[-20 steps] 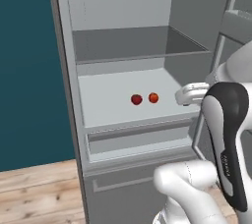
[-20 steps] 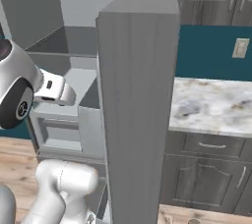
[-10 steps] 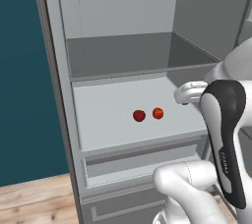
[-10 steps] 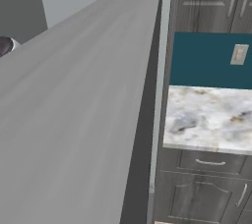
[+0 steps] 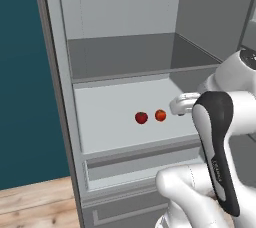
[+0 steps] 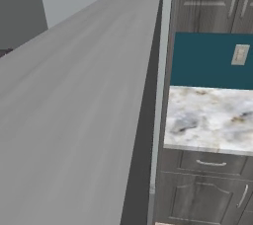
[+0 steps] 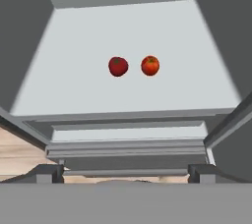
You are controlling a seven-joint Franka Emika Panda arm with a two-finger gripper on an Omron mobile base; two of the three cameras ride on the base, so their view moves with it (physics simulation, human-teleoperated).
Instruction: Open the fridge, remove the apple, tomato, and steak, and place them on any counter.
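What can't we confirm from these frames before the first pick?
- Steak: not identifiable; the fridge shelf carries a dark red ball and an orange-red ball.
- Apple versus tomato: both too small to tell apart.
- Fridge interior, right base view: blocked by the open door.
- Counter: cut off by the right edge.
- Shelf's right end, left base view: behind the arm.

A teal painted wall (image 6: 202, 58) carries a small cream wall socket plate (image 6: 240, 55). Below it stand dark grey wood-grain base cabinets (image 6: 207, 194) with slim metal handles. Pale wooden plank flooring (image 5: 35, 204) lies low down.
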